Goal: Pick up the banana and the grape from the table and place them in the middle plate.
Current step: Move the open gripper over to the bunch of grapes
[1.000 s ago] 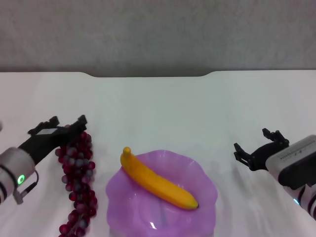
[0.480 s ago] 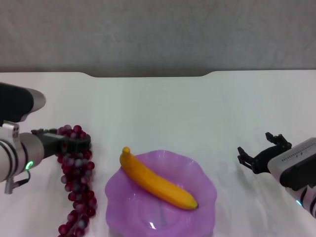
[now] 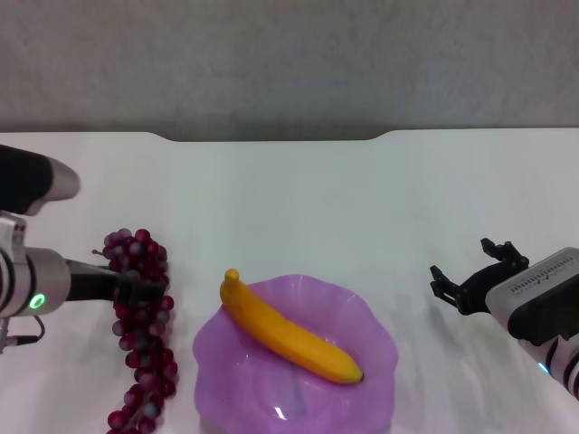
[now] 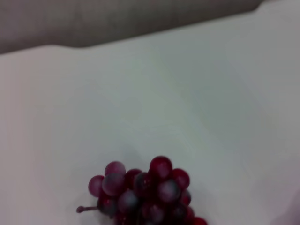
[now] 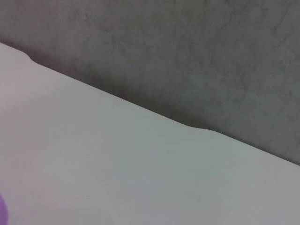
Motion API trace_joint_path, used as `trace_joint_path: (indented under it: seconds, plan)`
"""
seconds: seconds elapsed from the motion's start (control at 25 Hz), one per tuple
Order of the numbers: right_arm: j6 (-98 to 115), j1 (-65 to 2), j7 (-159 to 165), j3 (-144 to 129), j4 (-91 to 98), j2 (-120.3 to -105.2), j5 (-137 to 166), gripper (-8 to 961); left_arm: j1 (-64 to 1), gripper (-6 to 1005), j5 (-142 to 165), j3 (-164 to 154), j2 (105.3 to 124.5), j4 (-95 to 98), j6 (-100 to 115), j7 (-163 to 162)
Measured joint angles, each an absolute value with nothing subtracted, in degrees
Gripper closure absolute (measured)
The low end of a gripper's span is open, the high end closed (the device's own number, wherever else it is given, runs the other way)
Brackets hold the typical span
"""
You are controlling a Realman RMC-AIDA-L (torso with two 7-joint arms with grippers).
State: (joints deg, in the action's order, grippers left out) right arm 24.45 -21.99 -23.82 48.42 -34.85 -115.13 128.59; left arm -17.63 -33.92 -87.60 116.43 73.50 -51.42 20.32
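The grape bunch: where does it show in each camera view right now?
Head view: the grape bunch lies on the table, left of the purple plate.
Left wrist view: its top cluster sits at the lower edge.
Right wrist view: not in it.
Shared landmark: the table's notched far edge.

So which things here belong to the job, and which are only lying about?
Job:
- banana, in the middle plate
- grape, on the table
- left end effector, at the grape

Lying about:
- nothing; right end effector waits aside

White table (image 5: 117, 164) meets grey wall (image 5: 187, 56); purple plate (image 5: 2, 210) edge.
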Motion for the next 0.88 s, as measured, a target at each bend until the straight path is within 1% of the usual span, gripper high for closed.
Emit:
trace_joint_path:
  seconds: [0.36,0.88]
  plan:
    - [24.83,-22.24,-23.81,48.0,-34.8,-115.21,128.56,60,-21.58,109,-33.02,-87.96,116.79,63.31,-47.25,20.25]
    - [24.88,-22.74,-23.81,47.58,-34.77,-115.23,128.58,60,-22.25,126,-35.97,-91.57,117.07,57.86,-38.5,19.99]
